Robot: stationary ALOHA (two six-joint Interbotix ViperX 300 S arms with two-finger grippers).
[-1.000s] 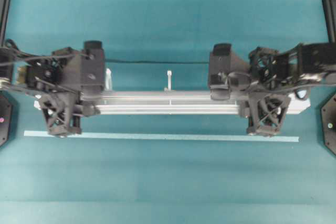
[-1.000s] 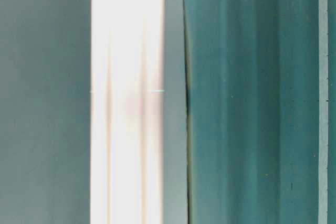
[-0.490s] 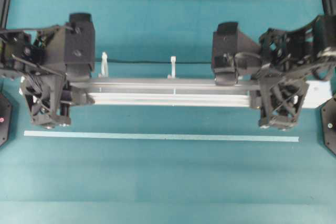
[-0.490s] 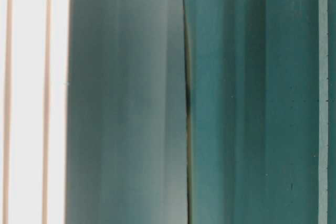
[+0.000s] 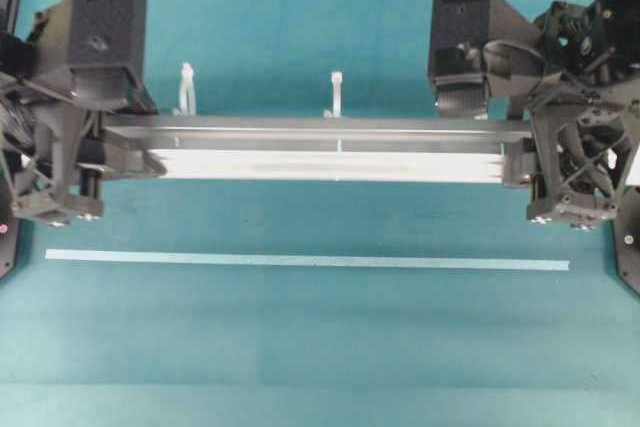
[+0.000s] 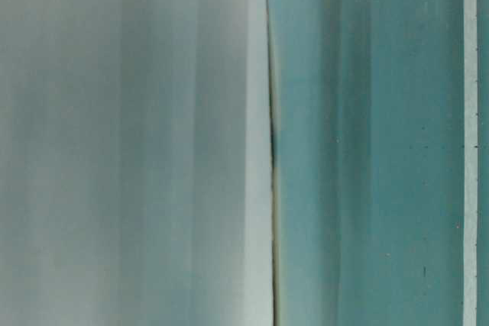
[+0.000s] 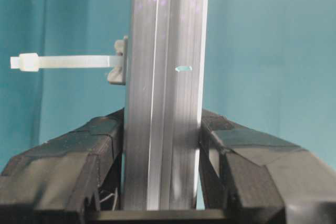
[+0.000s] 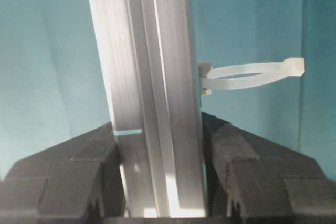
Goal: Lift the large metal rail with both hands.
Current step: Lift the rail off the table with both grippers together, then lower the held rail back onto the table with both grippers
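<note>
Large metal rail [image 5: 330,150] spans left-right across the teal table [image 5: 320,347], one gripper at each end. Overhead hides the fingertips under the black bodies; wrist views show them. Left gripper [image 7: 163,145]: fingers [image 7: 100,140] clamped on both rail sides. Right gripper [image 8: 160,148]: fingers [image 8: 236,150] likewise pinching the rail. Zip ties [image 5: 336,94] stick out the far side; the wrist views each catch one up close. Thin pale strip [image 5: 300,260] lies nearer, parallel, apart from the rail. Table-level view shows the table and pale strip, no rail discernible.
</note>
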